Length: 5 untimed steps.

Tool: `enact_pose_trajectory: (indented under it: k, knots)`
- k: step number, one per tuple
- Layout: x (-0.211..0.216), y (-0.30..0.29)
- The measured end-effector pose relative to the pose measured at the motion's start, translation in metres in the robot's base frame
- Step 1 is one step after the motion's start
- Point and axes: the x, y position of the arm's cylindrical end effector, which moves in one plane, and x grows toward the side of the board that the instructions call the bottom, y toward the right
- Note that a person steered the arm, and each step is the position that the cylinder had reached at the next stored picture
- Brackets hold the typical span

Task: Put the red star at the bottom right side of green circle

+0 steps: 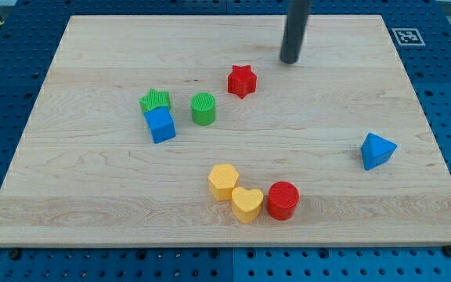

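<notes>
The red star point(241, 81) lies on the wooden board point(92, 188), up and to the right of the green circle point(203, 109), with a small gap between them. My tip point(290, 59) is above and to the right of the red star, apart from it. The dark rod rises out of the view's top.
A green star point(155, 100) touches a blue cube point(160, 124) left of the green circle. A yellow hexagon point(224, 181), a yellow heart point(247, 204) and a red cylinder point(283, 200) sit in a row near the bottom. A blue triangle point(377, 150) lies at the right.
</notes>
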Motion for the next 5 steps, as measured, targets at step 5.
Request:
enact_pose_trajectory:
  k: [5]
  knots:
    - [0.117, -0.056]
